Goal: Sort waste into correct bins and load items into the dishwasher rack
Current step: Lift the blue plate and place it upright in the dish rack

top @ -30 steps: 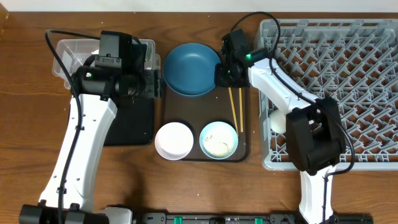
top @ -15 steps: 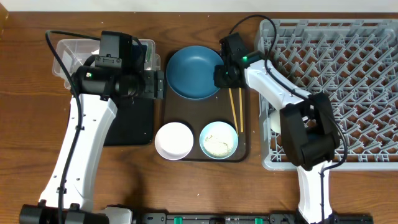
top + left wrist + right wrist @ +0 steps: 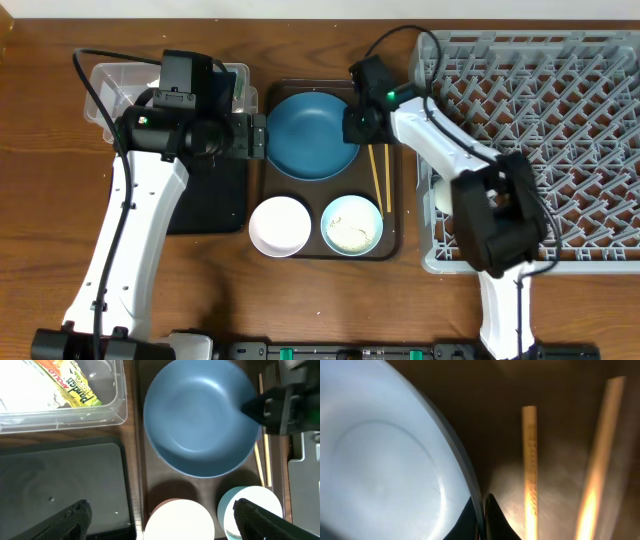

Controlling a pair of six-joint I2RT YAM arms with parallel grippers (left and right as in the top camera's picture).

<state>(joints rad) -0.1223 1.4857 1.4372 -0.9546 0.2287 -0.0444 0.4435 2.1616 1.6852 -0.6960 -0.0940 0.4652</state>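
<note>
The dark blue plate [image 3: 310, 135] [image 3: 200, 420] lies at the back of the brown serving tray. My right gripper [image 3: 357, 125] [image 3: 481, 510] is shut on its right rim, one finger on each side of the plate [image 3: 380, 460]. Two chopsticks [image 3: 380, 175] [image 3: 530, 460] lie just right of it. In front sit the white bowl [image 3: 279, 225] [image 3: 180, 520] and the light blue bowl [image 3: 352, 225] [image 3: 250, 494] holding rice. My left gripper [image 3: 255, 135] [image 3: 160, 515] is open and empty, left of the plate. The clear tub [image 3: 65, 420] holds the snack wrapper [image 3: 70, 382] and tissue [image 3: 30, 395].
The grey dishwasher rack [image 3: 560, 120] fills the right side, with a white cup [image 3: 445, 192] at its left edge. The black tray [image 3: 215, 200] [image 3: 60, 480] lies under my left arm, beside the brown serving tray [image 3: 392, 245].
My right gripper closed on the plate's rim, and the plate slid toward the front of the tray. My left gripper opened wider and stayed in place.
</note>
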